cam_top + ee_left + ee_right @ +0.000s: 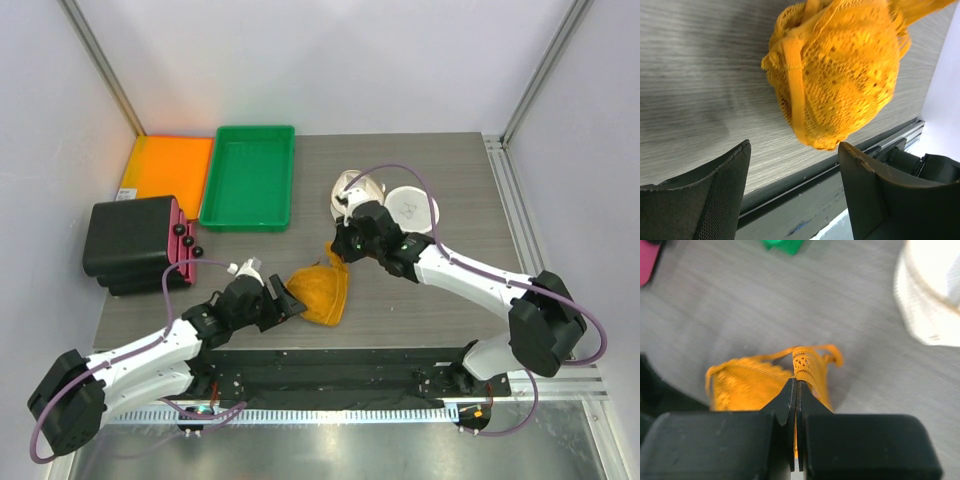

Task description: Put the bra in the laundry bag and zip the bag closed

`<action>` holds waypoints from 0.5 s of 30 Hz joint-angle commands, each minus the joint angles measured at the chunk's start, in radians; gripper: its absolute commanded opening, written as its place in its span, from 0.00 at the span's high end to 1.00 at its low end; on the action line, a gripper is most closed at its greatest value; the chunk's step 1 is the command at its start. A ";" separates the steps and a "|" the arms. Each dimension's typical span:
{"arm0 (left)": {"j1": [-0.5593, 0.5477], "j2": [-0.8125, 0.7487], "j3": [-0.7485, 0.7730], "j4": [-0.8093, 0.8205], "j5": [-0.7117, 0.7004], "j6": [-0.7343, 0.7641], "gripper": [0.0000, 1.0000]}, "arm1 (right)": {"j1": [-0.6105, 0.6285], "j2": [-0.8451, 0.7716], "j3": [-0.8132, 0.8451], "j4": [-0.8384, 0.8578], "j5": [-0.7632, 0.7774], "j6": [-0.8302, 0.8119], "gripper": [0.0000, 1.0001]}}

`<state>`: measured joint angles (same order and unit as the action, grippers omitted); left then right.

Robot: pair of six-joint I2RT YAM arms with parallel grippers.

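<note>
Now R hand (pixel 796 384) grips bra (pixel 322 290), L hand (pixel 795 146) open; bra outside laundry bag (pixel 408 206).

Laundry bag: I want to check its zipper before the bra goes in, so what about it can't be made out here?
- Top view: the zipper of the laundry bag is too small to read, and the right arm covers its near side.
- Right wrist view: the bag is blurred and cut off by the right edge.
- Left wrist view: only the bra shows; no bag.
</note>
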<state>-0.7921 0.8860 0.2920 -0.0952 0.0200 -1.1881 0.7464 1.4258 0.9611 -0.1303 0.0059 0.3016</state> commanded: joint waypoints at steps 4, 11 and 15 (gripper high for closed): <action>-0.002 -0.015 0.058 0.058 -0.089 0.048 0.28 | 0.146 -0.002 0.065 -0.051 -0.011 0.115 0.99; -0.002 0.010 0.076 0.000 -0.147 0.076 0.35 | 0.215 -0.011 0.002 0.035 0.023 0.310 0.99; -0.004 0.005 0.067 -0.008 -0.160 0.078 0.39 | 0.220 -0.027 -0.109 0.161 -0.056 0.346 0.99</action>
<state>-0.7921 0.8925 0.3401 -0.0883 -0.0891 -1.1378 0.9615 1.4265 0.9352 -0.1101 0.0036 0.5571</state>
